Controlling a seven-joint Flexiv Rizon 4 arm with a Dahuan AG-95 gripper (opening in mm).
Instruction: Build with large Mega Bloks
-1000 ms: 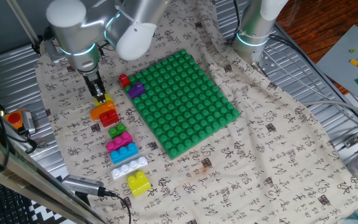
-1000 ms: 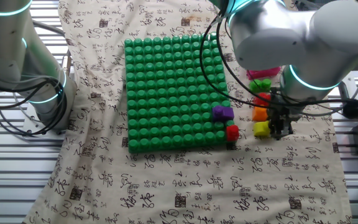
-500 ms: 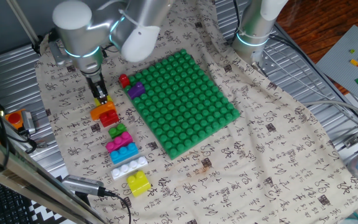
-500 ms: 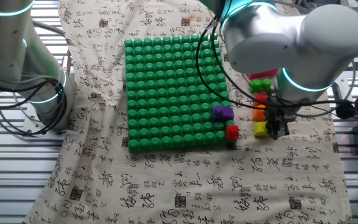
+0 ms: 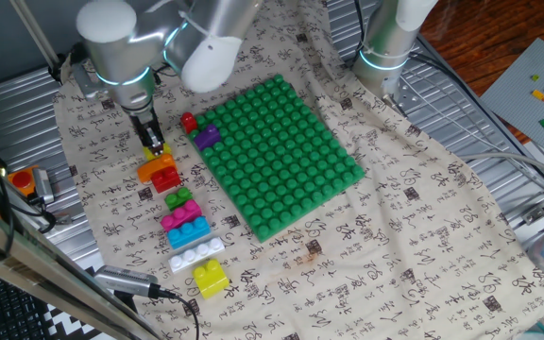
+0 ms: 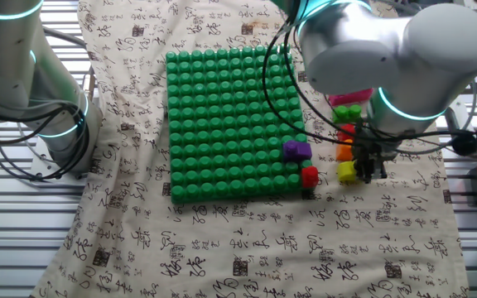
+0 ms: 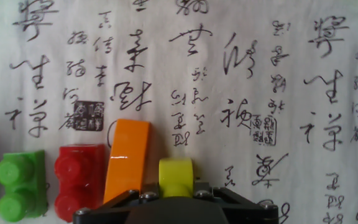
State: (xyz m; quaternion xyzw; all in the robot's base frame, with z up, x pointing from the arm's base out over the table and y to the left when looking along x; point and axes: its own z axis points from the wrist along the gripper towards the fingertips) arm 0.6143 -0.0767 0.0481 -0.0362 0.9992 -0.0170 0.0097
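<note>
Tool with yellow brick at about the same height

Even, bright overhead light is filling both fixed views, casting soft shadows. Glare is streaking the orange brick in the hand view, whose bottom edge is blurring.

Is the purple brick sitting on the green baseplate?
Yes. The purple brick sits on the studs of the green baseplate, near its corner by the red brick.
</note>
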